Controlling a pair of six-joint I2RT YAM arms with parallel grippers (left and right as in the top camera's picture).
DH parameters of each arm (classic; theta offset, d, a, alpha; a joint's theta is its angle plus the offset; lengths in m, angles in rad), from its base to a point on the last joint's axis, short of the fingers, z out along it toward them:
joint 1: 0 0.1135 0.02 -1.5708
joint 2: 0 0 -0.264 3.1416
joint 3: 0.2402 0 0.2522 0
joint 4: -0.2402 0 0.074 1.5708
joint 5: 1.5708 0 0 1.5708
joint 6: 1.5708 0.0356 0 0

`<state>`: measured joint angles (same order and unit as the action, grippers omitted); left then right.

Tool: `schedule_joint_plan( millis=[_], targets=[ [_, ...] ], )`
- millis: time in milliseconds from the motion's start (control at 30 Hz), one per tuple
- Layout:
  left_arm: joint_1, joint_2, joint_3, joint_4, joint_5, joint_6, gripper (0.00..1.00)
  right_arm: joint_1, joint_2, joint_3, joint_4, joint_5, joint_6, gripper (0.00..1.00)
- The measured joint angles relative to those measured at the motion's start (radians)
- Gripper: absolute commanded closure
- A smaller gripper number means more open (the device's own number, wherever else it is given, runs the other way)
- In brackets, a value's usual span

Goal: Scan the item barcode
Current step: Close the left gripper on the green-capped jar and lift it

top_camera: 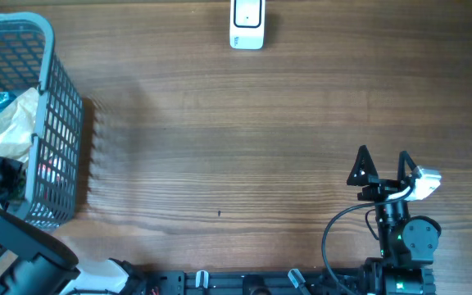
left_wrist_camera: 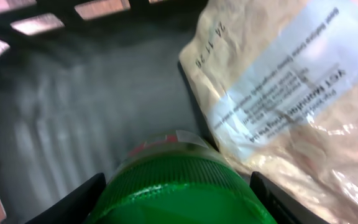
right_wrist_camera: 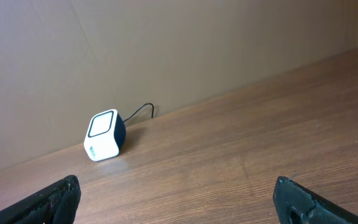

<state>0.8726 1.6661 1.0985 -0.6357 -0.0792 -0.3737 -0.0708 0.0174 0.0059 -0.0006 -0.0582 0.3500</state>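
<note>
The left pincer (left_wrist_camera: pixel 179 208) reaches into the grey plastic lattice basket (top_camera: pixel 60 123) because the item, a round container with a green ribbed lid (left_wrist_camera: pixel 179 183), lies at the basket's bottom. Its fingers flank the lid, but I cannot tell whether they pinch it. A crinkly beige pouch with a white label (left_wrist_camera: pixel 291 93) crowds it there (a likely snag on lifting). Well right of the basket, the white cube scanner (top_camera: pixel 247 24) stands on the wooden counter (top_camera: pixel 220 147), and the right pincer (top_camera: pixel 383 160) is spread and empty.
</note>
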Motion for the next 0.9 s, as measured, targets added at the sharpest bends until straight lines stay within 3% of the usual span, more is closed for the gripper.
schedule_joint_plan(
  millis=[233, 900],
  targets=[
    [0.000, -0.047, -0.002, -0.024, 0.040, -0.008, 0.36, 0.000, 0.000, 0.000, 0.000, 0.000, 0.000, 0.00],
    [0.000, -0.439, -0.002, -0.030, 0.240, -0.030, 0.36, 0.000, 0.000, 0.000, 0.000, 0.000, 0.000, 0.00]
  ],
)
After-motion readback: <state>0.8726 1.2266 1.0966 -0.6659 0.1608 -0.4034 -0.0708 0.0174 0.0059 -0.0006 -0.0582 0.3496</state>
